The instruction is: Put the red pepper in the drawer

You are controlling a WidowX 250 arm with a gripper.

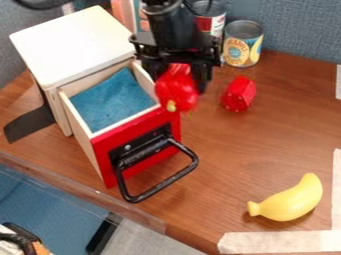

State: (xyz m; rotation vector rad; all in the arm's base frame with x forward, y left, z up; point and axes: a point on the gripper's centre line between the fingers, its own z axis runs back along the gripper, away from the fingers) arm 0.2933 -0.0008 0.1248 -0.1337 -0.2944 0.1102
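At the upper middle, the black gripper points down, shut on the red pepper. The pepper hangs between the fingers with its pale yellowish stem end low, overlapping the drawer's back right side in the view. To the left, the drawer is pulled out of its white wooden cabinet. It has a red front, a black looped handle and a blue lining inside. How high the pepper is above the drawer's rim I cannot tell.
A small red object lies right of the gripper. Two cans stand behind, one of them yellow-labelled. A yellow banana lies at the lower right. Pale tape marks the table's front right. The table edge runs along the lower left.
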